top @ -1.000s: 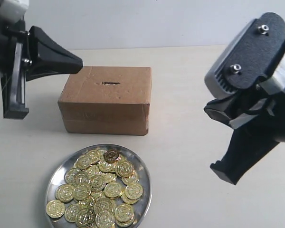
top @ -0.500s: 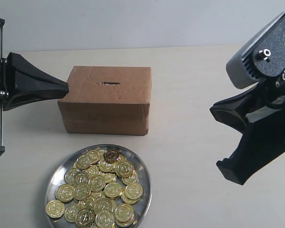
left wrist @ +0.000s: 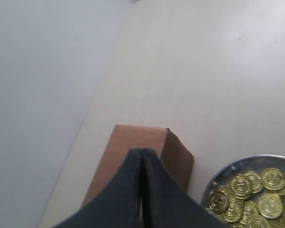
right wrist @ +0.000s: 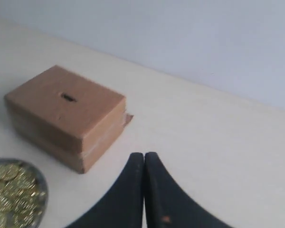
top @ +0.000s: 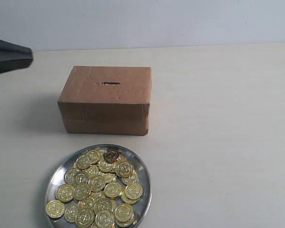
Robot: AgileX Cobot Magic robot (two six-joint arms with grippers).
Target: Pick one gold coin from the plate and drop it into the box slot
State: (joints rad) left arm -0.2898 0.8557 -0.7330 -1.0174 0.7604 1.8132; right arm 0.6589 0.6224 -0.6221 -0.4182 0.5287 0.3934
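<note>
Now left gripper (left wrist: 141, 153) and right gripper (right wrist: 144, 156) are hanging pinched together, empty.
Coins (top: 97, 183) are lying on the plate (top: 58, 172) near the box (top: 104, 99), well apart from both.

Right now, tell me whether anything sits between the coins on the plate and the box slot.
Nothing visible does. Only bare table lies between the coins on the plate and the box, and the slot on its top is uncovered.

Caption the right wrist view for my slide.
Shut right end effector facing the box, its slot and the plate of coins.
</note>
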